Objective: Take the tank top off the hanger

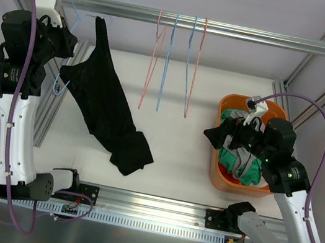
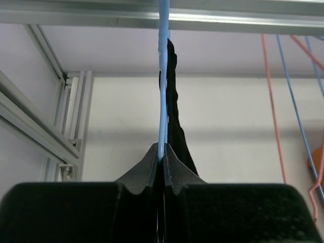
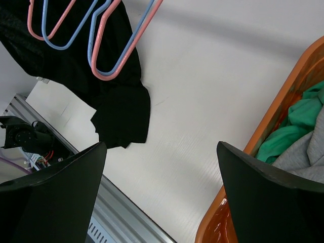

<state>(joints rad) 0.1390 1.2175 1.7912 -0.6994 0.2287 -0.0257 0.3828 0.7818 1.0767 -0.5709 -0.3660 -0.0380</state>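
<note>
While our left gripper (image 2: 163, 150) clamps the blue hanger (image 2: 162, 76), black tank top (image 1: 103, 108) trailing toward five o'clock, our right gripper (image 3: 161, 148) fingers wide apart, over orange basket (image 1: 214, 171).

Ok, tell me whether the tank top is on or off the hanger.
On: the black tank top hangs from the blue hanger, hem pooled on the table.

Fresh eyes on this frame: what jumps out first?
The black tank top hangs at the left end of the rail, its hem trailing on the table, with the left gripper pinched shut on its blue hanger. At the right sits an orange basket of clothes, the open right gripper at its left edge. Empty pink and blue hangers hang mid-rail.
</note>
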